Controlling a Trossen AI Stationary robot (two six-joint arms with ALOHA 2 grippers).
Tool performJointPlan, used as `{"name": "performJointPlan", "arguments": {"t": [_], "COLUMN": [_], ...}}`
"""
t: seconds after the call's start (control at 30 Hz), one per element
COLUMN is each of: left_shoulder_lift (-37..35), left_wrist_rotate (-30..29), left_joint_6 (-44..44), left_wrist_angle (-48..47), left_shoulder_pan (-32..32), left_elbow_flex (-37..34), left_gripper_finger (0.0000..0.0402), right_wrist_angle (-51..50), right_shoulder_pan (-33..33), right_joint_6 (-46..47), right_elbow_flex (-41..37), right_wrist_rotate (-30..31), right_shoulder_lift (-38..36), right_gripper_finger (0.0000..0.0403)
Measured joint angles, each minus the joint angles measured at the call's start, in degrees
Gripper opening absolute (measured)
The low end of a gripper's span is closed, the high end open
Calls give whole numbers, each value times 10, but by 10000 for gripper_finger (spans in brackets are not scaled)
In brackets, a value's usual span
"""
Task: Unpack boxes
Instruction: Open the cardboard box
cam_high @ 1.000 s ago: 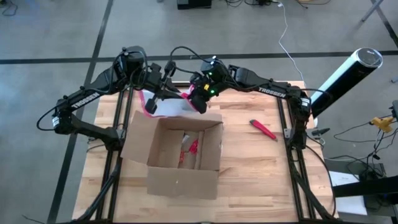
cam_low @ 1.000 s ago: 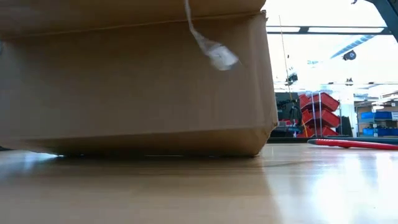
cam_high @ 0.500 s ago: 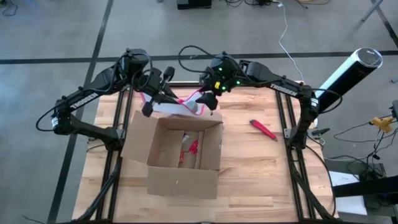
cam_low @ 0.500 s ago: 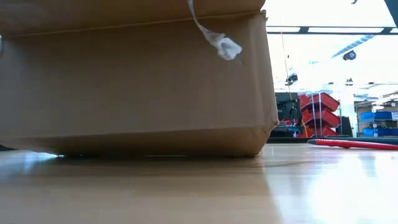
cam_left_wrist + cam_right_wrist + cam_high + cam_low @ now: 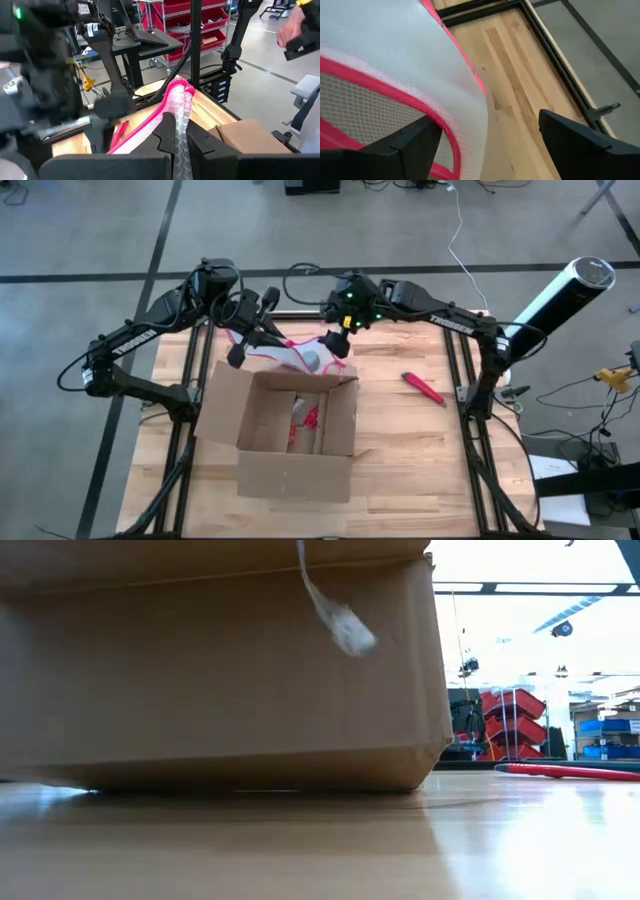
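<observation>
Both claws are up over the far side of the surface (image 5: 400, 440), just behind the open cardboard box (image 5: 290, 430). The left claw (image 5: 176, 137) is pinched tight on the edge of a pink-edged mesh pouch (image 5: 290, 355), with the fabric squeezed between its two fingers. The right claw (image 5: 340, 345) is at the other end of that same pouch, and its fingers (image 5: 415, 142) are spread wide with the pouch lying against one of them, not clamped. So the pouch hangs from the left claw alone, right above the box's back flap.

The box sits below and in front of both claws with its flaps open, something red lying inside. A strip of tape (image 5: 335, 615) dangles down its front wall. Off to the right claw's side, well apart from the box, a red tool (image 5: 423, 387) lies on the wood.
</observation>
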Motion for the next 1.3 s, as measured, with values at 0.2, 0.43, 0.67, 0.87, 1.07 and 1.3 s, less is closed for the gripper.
{"name": "performJointPlan", "arguments": {"t": [0.2, 0.43, 0.67, 0.87, 1.07, 1.3], "left_shoulder_lift": [-3, -8, -10, -11, -18, -24], "left_wrist_rotate": [0, -4, -9, -28, -72, -90], "left_joint_6": [0, -1, 0, 0, 1, 4], "left_wrist_angle": [0, -5, -8, -8, -13, -15], "left_shoulder_pan": [0, 1, 2, 3, 4, 5], "left_elbow_flex": [0, 0, 0, 0, 0, 0], "left_gripper_finger": [0, 0, 0, 0, 4, 44], "right_wrist_angle": [-2, -14, -22, -40, -110, -211], "right_shoulder_pan": [1, 0, 0, 0, -3, -9], "right_joint_6": [-3, -32, -74, -89, -103, -103], "right_elbow_flex": [-3, -3, 2, 21, 70, 137], "right_wrist_rotate": [-31, -30, -30, 2, 102, 196], "right_shoulder_lift": [39, 56, 47, 47, 47, 46], "right_gripper_finger": [275, 198, 28, 2, 0, 0]}}
